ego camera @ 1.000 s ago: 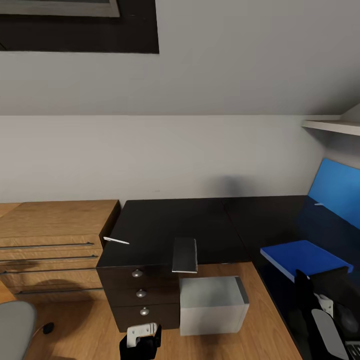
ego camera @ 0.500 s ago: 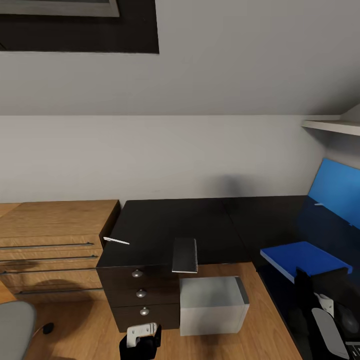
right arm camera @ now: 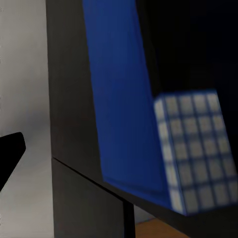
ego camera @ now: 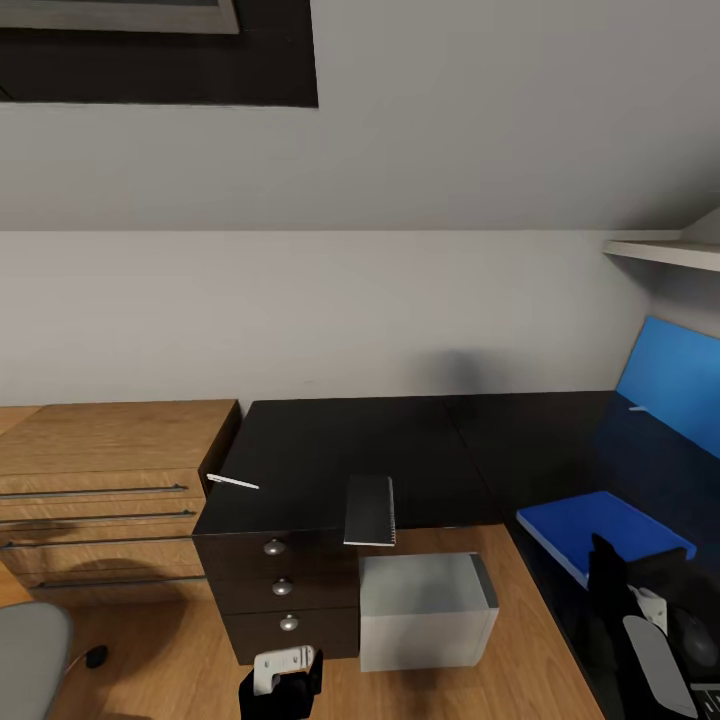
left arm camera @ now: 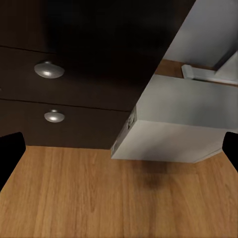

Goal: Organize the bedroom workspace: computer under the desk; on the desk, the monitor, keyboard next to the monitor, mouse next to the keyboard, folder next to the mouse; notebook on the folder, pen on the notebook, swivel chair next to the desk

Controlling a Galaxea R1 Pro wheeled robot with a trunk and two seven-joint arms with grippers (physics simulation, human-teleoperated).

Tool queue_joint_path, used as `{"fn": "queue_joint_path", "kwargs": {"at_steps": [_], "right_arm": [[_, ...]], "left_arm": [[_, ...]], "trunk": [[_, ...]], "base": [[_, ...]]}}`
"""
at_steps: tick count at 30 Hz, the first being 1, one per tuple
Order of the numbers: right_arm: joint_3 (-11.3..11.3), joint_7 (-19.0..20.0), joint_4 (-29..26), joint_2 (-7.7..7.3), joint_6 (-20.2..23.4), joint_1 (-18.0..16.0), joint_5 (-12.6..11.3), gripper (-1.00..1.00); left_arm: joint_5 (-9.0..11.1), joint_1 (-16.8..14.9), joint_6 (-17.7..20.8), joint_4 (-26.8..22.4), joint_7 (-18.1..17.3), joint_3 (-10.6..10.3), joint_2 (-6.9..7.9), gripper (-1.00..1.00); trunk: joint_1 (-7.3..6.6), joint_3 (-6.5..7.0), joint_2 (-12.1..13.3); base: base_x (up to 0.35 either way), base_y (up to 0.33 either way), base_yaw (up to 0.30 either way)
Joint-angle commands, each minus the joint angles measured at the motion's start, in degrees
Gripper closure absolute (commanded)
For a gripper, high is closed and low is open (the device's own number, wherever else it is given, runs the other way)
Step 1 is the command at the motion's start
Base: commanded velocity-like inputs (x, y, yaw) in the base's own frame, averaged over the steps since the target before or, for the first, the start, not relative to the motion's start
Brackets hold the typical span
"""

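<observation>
The black desk (ego camera: 330,440) carries a white pen (ego camera: 232,482) near its left edge and a dark spiral notebook (ego camera: 370,510) overhanging its front edge. The grey computer (ego camera: 425,608) stands on the floor under the desk, also close ahead as the computer (left arm camera: 173,121). A blue folder (ego camera: 598,522) lies low over the desk's right wing, below the blue-lit monitor (ego camera: 675,385). My right gripper (ego camera: 628,570) sits just beside the folder (right arm camera: 124,99); one finger (right arm camera: 10,151) stands far to the side, so it looks open. My left gripper (ego camera: 285,682) hangs open before the drawers (left arm camera: 49,69).
A wooden dresser (ego camera: 110,480) stands left of the desk. The grey swivel chair seat (ego camera: 28,660) and a caster (ego camera: 95,656) show at the lower left. A white shelf (ego camera: 665,252) juts from the right wall. Wood floor (left arm camera: 109,198) lies in front of the drawers.
The blue folder has shifted slightly left and down beside my right gripper. The pen, the notebook, the computer and my left gripper have stayed put.
</observation>
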Motion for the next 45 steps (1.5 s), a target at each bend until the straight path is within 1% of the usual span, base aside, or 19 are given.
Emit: {"fn": "queue_joint_path", "kwargs": {"at_steps": [1, 4, 8, 10, 30, 31, 34, 37, 39, 42, 43, 45], "right_arm": [[-0.1, -0.2, -0.2, 0.04, 0.1, 0.0, -0.4, -1.0], [-0.1, 0.3, -0.8, 0.18, -0.4, 0.0, -0.4, -1.0], [-0.1, 1.2, -4.5, 0.67, -1.8, 0.0, -0.4, -1.0], [-0.2, 1.3, -5.4, 0.89, -2.0, 0.0, -0.4, -1.0], [-0.2, 1.4, -7.1, 1.13, -2.1, 0.1, -0.5, -1.0], [-0.1, 1.4, -7.1, 1.32, -2.0, 0.1, -0.5, -1.0], [0.0, 1.5, -7.1, 2.7, -1.9, 0.1, -0.3, -1.0], [0.1, 1.5, -7.1, 3.47, -1.8, 0.1, 0.3, -1.0], [0.3, 1.5, -7.1, 3.69, -1.8, 0.1, 0.4, -1.0], [1.8, 1.5, -6.7, 4.12, -1.3, 0.1, 0.6, -1.0], [2.8, 1.4, -6.5, 4.4, -0.9, 0.1, 0.6, -1.0], [4.1, 1.4, -6.3, 5.1, -0.5, 0.2, 0.6, -1.0]], "left_arm": [[0.4, -0.1, -0.4, -0.1, 0.2, -0.2, 0.04, -1.0], [0.5, -0.1, -0.3, 0.0, 0.2, -0.2, 0.03, -1.0], [0.8, -0.1, -0.3, 0.1, 0.2, -0.2, 0.03, -1.0], [0.8, -0.1, -0.3, 0.1, 0.1, -0.2, 0.03, -1.0], [0.9, -0.1, -0.3, 0.2, 0.1, -0.2, -0.06, -1.0], [0.9, -0.1, -0.3, 0.2, 0.1, -0.2, -0.06, -1.0], [0.9, -0.1, -0.3, 0.2, 0.1, -0.3, -0.06, -1.0], [0.8, -0.1, -0.3, 0.2, 0.1, -0.3, -0.06, -1.0], [0.8, -0.1, -0.3, 0.2, 0.1, -0.3, -0.06, -1.0], [0.9, -0.1, -0.3, 0.2, 0.3, -0.2, -0.06, -1.0], [0.9, -0.1, -0.3, 0.2, 0.3, -0.1, -0.02, -1.0], [0.9, -0.1, -0.4, 0.2, 0.4, 0.0, 0.01, -1.0]], "trunk": [[0.0, -0.07, 0.0], [0.0, -0.07, 0.0], [0.0, -0.07, 0.0], [0.0, -0.07, 0.0], [0.0, -0.07, 0.0], [0.0, -0.07, 0.0], [0.0, 0.01, 0.0], [0.0, 0.15, 0.0], [0.0, 0.26, 0.0], [0.0, 0.43, 0.0], [0.0, 0.49, 0.0], [0.0, 0.61, 0.0]], "base": [[0.0, 0.0, 0.0], [0.0, 0.0, 0.0], [0.0, 0.0, 0.0], [0.0, 0.0, 0.0], [0.0, 0.0, 0.0], [0.0, 0.0, 0.0], [0.0, 0.0, 0.066], [0.0, 0.0, 0.123], [0.0, 0.0, 0.149], [0.0, 0.0, 0.166], [0.0, 0.0, 0.173], [0.0, 0.0, 0.176]]}}
